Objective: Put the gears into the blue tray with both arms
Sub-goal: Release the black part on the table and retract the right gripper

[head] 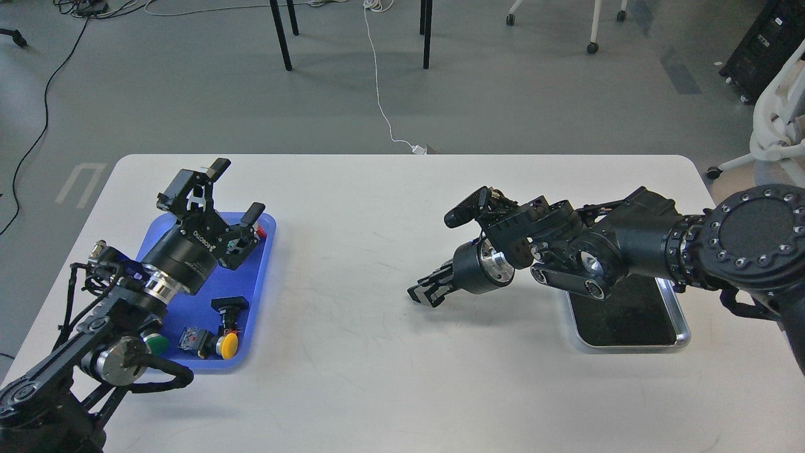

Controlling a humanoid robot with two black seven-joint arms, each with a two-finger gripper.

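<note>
The blue tray [255, 296] lies at the table's left. My left gripper [237, 189] hovers over the tray's far end, pointing up and away, its two fingers spread wide open with nothing between them. My right gripper [422, 293] hangs low over the middle of the table, pointing left and down, well apart from the blue tray. Its dark fingers sit close together and I cannot tell them apart, nor see anything held in them. No gears can be made out anywhere in view.
Push-button switches with yellow [227, 345], green [157, 343] and red [260, 232] caps lie in the blue tray. A silver-rimmed metal tray [682, 327] with a black inside sits at the right, under my right arm. Chair legs and cables lie on the floor beyond.
</note>
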